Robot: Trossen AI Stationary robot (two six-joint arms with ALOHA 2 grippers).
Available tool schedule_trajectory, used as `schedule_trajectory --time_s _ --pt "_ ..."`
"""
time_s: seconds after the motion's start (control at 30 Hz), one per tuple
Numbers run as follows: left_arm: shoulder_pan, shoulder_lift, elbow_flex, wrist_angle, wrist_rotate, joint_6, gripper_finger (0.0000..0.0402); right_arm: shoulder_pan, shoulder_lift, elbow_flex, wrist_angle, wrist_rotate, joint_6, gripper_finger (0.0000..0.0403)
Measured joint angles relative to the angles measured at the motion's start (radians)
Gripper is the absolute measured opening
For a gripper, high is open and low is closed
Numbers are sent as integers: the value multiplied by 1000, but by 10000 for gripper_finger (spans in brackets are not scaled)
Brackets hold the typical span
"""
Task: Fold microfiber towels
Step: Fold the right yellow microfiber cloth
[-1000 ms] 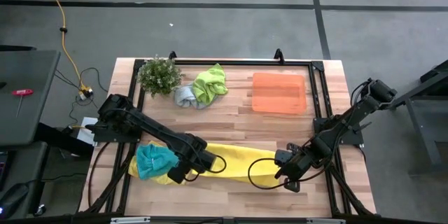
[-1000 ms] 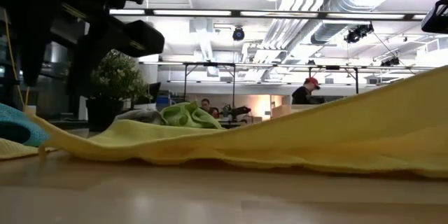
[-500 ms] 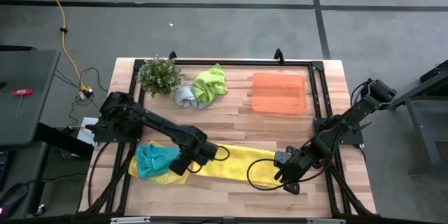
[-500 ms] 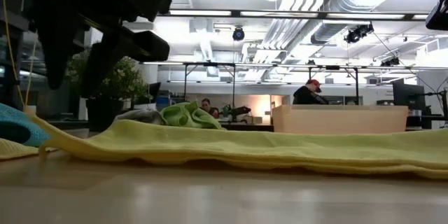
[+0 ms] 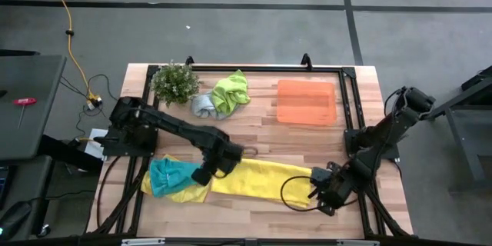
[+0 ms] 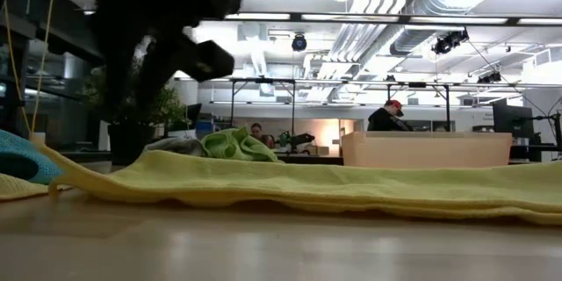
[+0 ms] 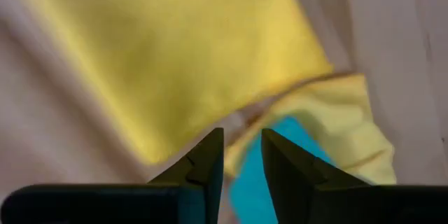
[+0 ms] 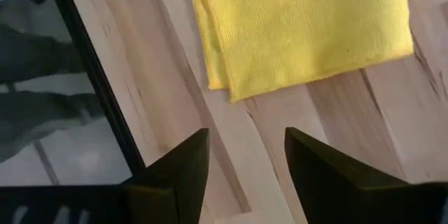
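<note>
Both grippers have let the yellow towel (image 5: 257, 180) drop flat along the table's (image 5: 254, 123) near edge; right gripper (image 5: 326, 197) open, empty; left gripper (image 5: 206, 174) narrowly parted, empty; folding barely begun; other towels (image 5: 223, 96) remain crumpled.

Bare worktop (image 5: 269, 138) lies open between the long yellow towel (image 5: 254, 181) and the orange tray (image 5: 307, 101) behind it. Left of the tray, the lime green towel (image 5: 231, 91), a grey cloth (image 5: 202, 106) and the plant (image 5: 175, 81) crowd the back edge. The teal towel (image 5: 171, 175) lies beside the yellow towel's left end.
</note>
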Motion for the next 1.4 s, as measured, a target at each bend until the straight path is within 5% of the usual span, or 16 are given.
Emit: schedule_trajectory --time_s 0.3,0.5,0.93,1.4 --pt "179 -225 -235 206 29 -58 70 89 0 -20 -3 105 194 179" --pt "169 -315 -403 392 31 -150 88 94 0 -89 67 147 272 179" --pt "67 -269 -436 503 -165 -252 220 32 0 -100 88 186 239 179" --pt "67 -130 -436 518 -183 -271 227 -7 0 -100 90 187 203 179"
